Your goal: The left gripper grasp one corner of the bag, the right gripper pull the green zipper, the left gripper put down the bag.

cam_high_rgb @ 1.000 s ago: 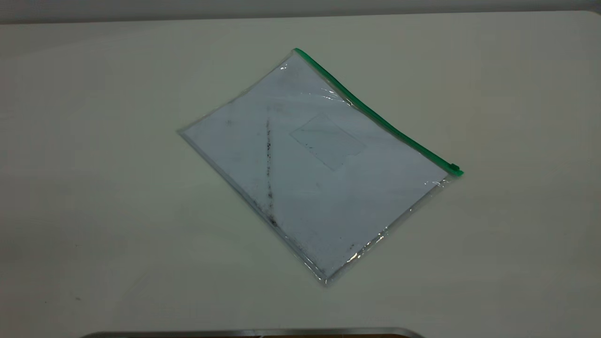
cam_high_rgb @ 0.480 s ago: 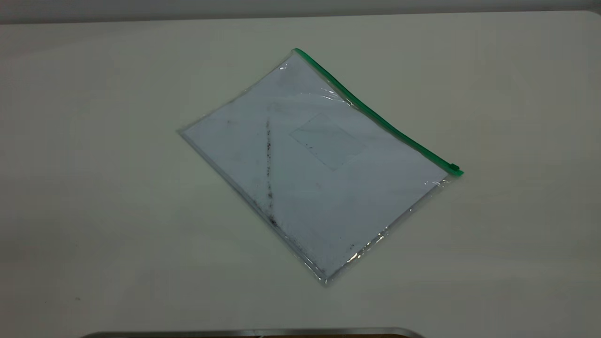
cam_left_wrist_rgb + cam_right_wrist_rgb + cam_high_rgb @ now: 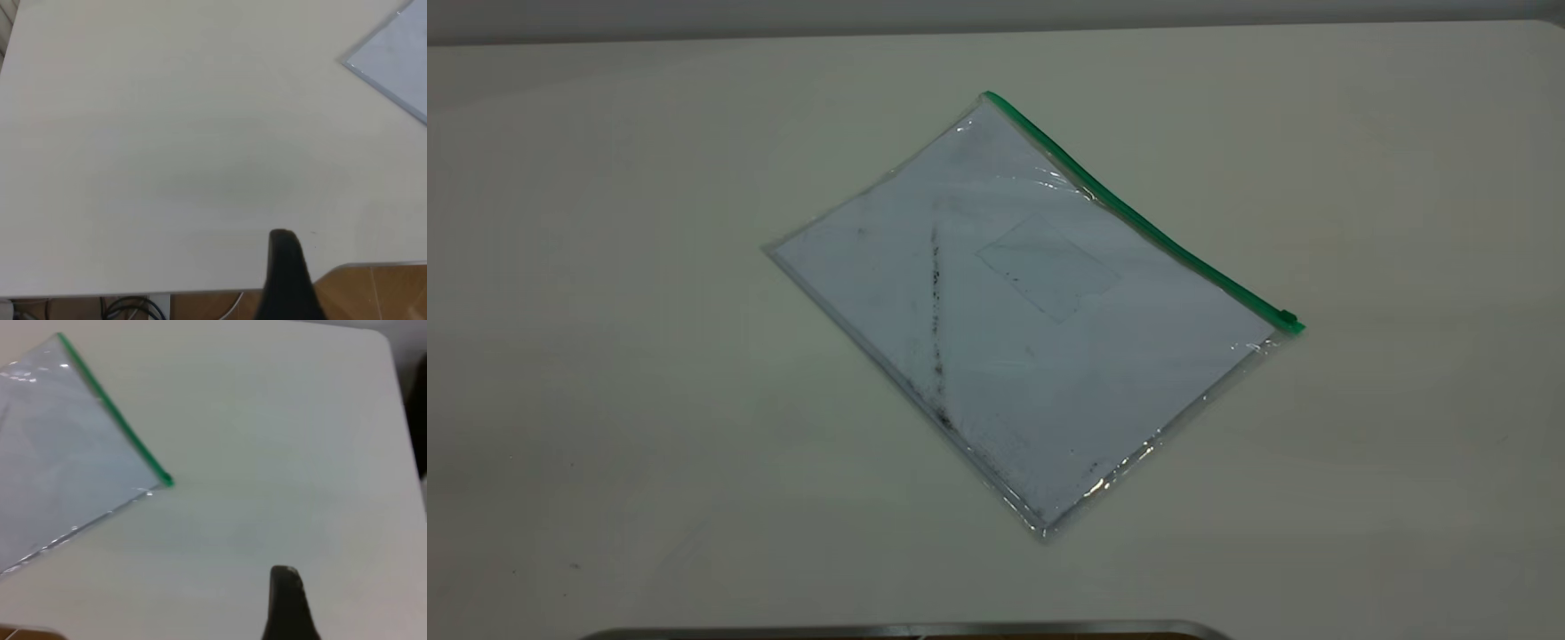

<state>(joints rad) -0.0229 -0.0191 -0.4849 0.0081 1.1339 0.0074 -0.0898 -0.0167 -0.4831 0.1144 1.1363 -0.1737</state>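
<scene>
The bag [image 3: 1023, 311], a clear flat pouch with a white sheet inside, lies flat and slanted on the pale table [image 3: 605, 356]. The green zipper [image 3: 1138, 218] runs along its far right edge, with the slider tab [image 3: 1288, 317] at the right-hand corner. Neither arm shows in the exterior view. In the left wrist view my left gripper [image 3: 283, 240] hovers over bare table near its edge, far from the bag's corner [image 3: 400, 60]. In the right wrist view my right gripper [image 3: 285, 577] hangs over bare table, well apart from the bag [image 3: 60, 453], the zipper [image 3: 113, 413] and the slider [image 3: 167, 480].
A metal-edged surface [image 3: 907, 629] shows at the near edge of the exterior view. Below the table's edge, the left wrist view shows a wooden floor [image 3: 373, 293] and cables [image 3: 133, 308]. The table's rounded corner [image 3: 383, 340] appears in the right wrist view.
</scene>
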